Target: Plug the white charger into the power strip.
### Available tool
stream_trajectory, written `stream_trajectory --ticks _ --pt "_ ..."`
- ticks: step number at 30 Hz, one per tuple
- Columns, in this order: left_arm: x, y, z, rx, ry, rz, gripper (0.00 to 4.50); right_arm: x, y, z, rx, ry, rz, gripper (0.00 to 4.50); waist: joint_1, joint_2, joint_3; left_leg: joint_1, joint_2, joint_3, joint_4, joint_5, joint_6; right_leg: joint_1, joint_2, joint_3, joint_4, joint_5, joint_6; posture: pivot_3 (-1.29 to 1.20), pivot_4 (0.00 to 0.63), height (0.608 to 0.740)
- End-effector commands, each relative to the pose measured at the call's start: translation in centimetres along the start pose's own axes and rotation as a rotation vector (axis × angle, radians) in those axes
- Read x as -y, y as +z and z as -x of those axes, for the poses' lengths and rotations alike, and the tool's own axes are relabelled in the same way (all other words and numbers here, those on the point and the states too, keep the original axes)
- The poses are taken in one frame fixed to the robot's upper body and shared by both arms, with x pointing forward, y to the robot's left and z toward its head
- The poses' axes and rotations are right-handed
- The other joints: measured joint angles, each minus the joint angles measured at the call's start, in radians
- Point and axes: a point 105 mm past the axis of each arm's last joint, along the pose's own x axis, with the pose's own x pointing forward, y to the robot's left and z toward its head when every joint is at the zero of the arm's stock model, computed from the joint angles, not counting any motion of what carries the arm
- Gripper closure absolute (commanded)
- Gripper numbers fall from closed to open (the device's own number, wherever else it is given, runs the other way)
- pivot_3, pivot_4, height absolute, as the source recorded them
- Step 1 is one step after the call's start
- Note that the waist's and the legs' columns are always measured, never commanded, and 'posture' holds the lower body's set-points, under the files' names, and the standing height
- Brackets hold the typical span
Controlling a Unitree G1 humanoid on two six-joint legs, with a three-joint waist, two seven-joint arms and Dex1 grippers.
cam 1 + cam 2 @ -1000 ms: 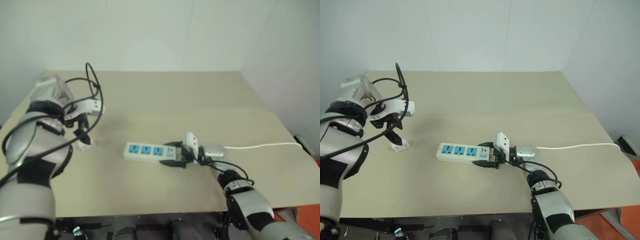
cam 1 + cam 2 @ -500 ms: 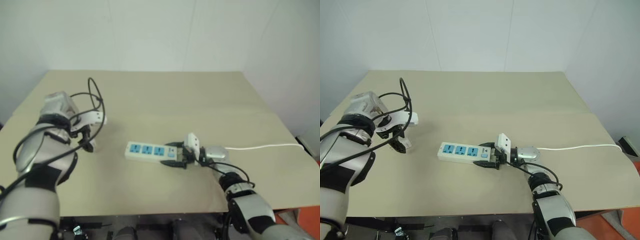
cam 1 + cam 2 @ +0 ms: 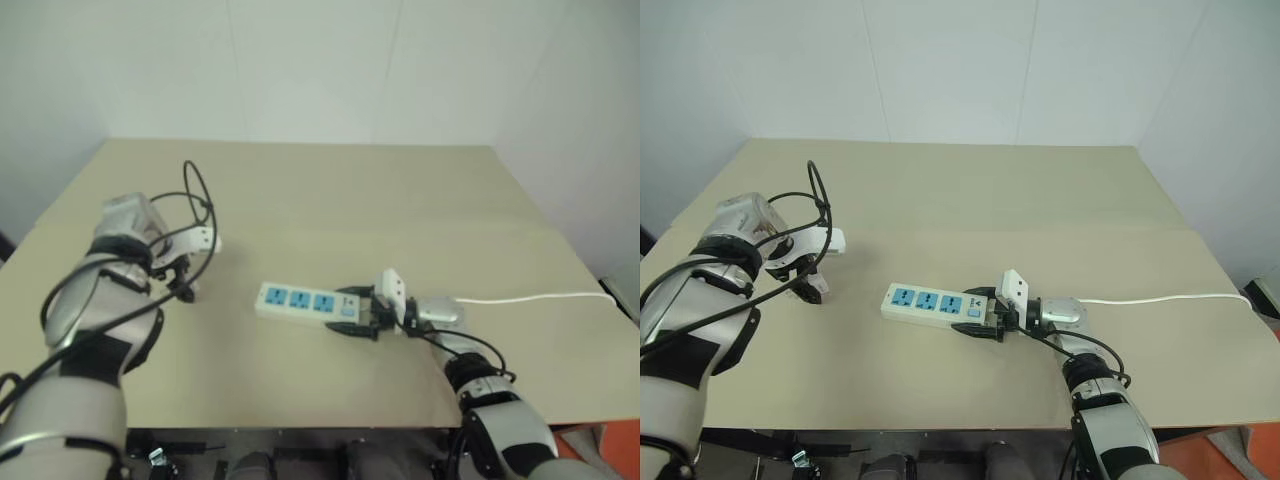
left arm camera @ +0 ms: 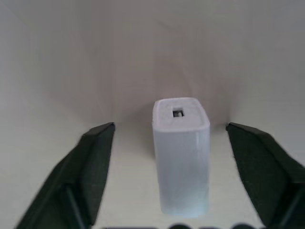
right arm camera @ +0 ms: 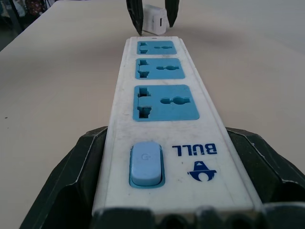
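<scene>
Beige surface (image 3: 1040, 190) carries everything in the head view: the strip (image 3: 935, 303) lies near the middle, its cord (image 3: 1170, 298) running off toward 3 o'clock, and the charger (image 3: 818, 287) stands well apart from it at about 9 o'clock. The left gripper (image 3: 810, 285) points down over the charger; the right gripper (image 3: 985, 320) lies level at the strip's switch end. In the left wrist view the charger (image 4: 181, 152) stands upright between the two black fingers (image 4: 93, 167), which are spread with a gap on each side, touching nothing. In the right wrist view the strip (image 5: 164, 119) sits between that gripper's jaws, clamped on its switch end. The step in hand looks like grasping the charger; next, the left jaws must pinch it, then lift and carry it to a socket.
</scene>
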Motion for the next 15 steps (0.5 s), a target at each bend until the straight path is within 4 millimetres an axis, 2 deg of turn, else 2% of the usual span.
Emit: stream_trajectory --ticks 1,6,10,12,15 --pt "-0.4 0.0 0.1 0.007 0.036 0.004 1.88 -0.8 -1.2 0.3 -0.028 0.016 -0.049 1.09 0.0 0.0 0.0 0.0 0.0 0.0 0.0 0.0 0.0 0.0 0.0 0.0 0.0 0.0 0.0 0.0 0.15 0.74" --pt "-0.3 0.1 -0.1 0.015 0.031 0.005 3.46 -0.9 -1.2 0.2 -0.027 0.02 -0.05 1.09 0.0 0.0 0.0 0.0 0.0 0.0 0.0 0.0 0.0 0.0 0.0 0.0 0.0 0.0 0.0 0.0 0.15 0.74" --pt "-0.5 0.6 0.6 0.051 0.035 0.002 3.49 -0.8 -1.2 0.1 -0.028 0.021 -0.05 1.09 0.0 0.0 0.0 0.0 0.0 0.0 0.0 0.0 0.0 0.0 0.0 0.0 0.0 0.0 0.0 0.0 0.15 0.74" --pt "-0.9 1.1 1.5 0.085 0.055 -0.027 3.49 -0.9 -1.2 0.0 -0.03 0.027 -0.05 1.09 -0.001 0.0 0.0 0.0 0.0 0.0 0.0 0.0 0.0 0.0 0.0 0.0 0.0 0.0 0.0 0.0 0.15 0.74" --pt "-1.3 3.1 3.7 0.239 0.069 -0.083 3.49 -0.9 -1.1 -0.2 -0.03 0.041 -0.051 1.09 -0.001 0.0 0.0 0.0 0.0 0.0 0.0 0.0 0.0 0.0 0.0 0.0 0.0 0.0 0.0 0.0 0.15 0.74"
